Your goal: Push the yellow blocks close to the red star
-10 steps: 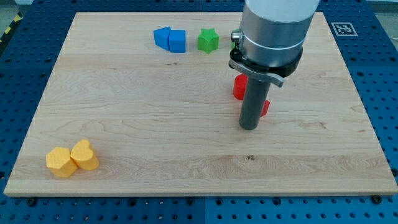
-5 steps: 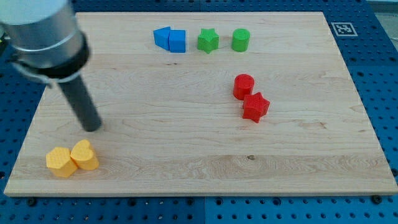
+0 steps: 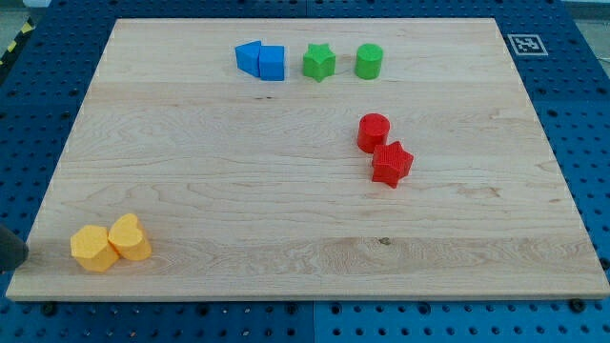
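Two yellow blocks touch each other at the board's bottom left: a hexagon-like one point(image 3: 92, 248) and a rounded one point(image 3: 130, 238). The red star point(image 3: 391, 163) lies right of the board's middle, touching a red cylinder point(image 3: 374, 131) just above it. Only a dark sliver of my rod shows at the view's left edge, and my tip point(image 3: 12, 269) is just left of the yellow blocks, at the board's left edge, apart from them.
Two blue blocks point(image 3: 260, 61) sit together at the top of the wooden board point(image 3: 286, 210). A green star point(image 3: 318, 62) and a green cylinder point(image 3: 369, 61) stand to their right. A marker tag point(image 3: 525, 44) lies off the top right corner.
My rod has swept from beside the red star across the board to the far bottom left, almost out of view. No block has moved.
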